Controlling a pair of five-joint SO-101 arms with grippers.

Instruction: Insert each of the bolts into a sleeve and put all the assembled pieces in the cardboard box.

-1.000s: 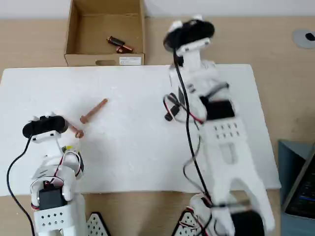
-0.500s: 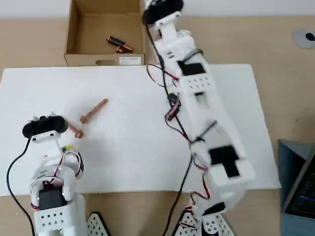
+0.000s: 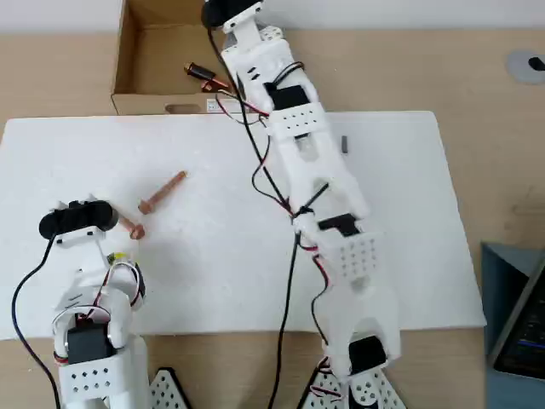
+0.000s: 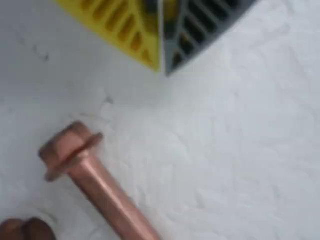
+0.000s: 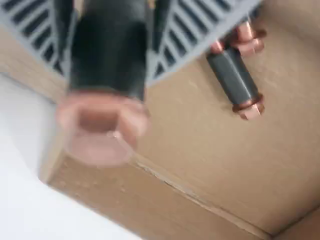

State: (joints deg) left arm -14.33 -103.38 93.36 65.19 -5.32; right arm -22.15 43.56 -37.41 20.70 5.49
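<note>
My right gripper [image 5: 111,30] is shut on an assembled piece [image 5: 104,95], a black sleeve with a copper bolt head at its end. It hangs over the far right corner of the cardboard box [image 3: 128,60] [image 5: 200,170]. Another assembled piece [image 3: 207,77] [image 5: 235,75] lies on the box floor. In the high view the right arm stretches across to the box, its gripper [image 3: 225,14] at the box's right wall. Two loose copper bolts [image 3: 162,192] [image 3: 130,227] lie on the white mat. My left gripper [image 3: 77,219] [image 4: 162,62] is shut and empty, just beside one bolt [image 4: 92,177].
A white mat [image 3: 213,256] covers the wooden table. One small dark sleeve [image 3: 345,143] lies on the mat to the right of the right arm. A grey object [image 3: 515,315] sits at the right edge.
The right arm swung left and farther back, carrying the assembled piece from over the mat to over the box. The left arm stayed still.
</note>
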